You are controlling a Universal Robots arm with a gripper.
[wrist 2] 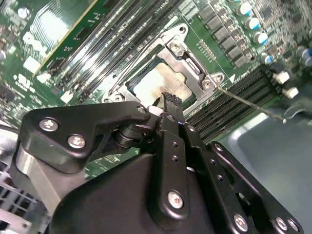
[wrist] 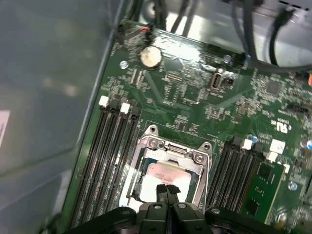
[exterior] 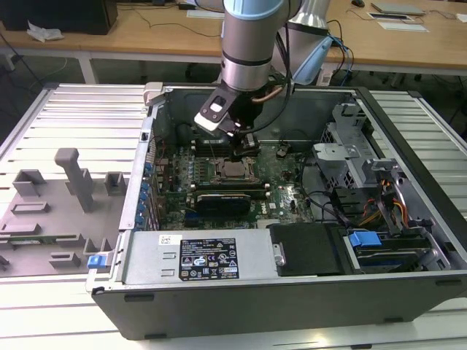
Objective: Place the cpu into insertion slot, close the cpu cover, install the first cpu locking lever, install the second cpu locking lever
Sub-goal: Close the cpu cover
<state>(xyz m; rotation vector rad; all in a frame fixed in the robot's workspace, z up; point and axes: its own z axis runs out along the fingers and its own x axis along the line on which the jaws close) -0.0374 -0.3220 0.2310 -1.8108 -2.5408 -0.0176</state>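
The cpu [wrist: 163,173] lies flat in the insertion slot [wrist 2: 128,86] on the green board, its pale metal top showing through a square window. The silver cpu cover [wrist: 171,149] lies down around it. My gripper [wrist: 165,191] hangs just above the near edge of the cpu, its two black fingers pressed together with nothing between them. In the second wrist view the fingertips [wrist 2: 170,101] hover over the cpu [wrist 2: 153,84]. A thin wire locking lever [wrist 2: 248,104] sticks out sideways from the socket's corner. In the exterior view the gripper [exterior: 244,151] stands over the socket [exterior: 233,170] inside the open computer case.
Long black memory slots [wrist: 105,156] flank the socket on both sides. The case walls [exterior: 146,146], a power supply [exterior: 211,255] and a drive cage with cables [exterior: 379,197] ring the board. A grey fixture block [exterior: 69,197] sits on the exterior view's left.
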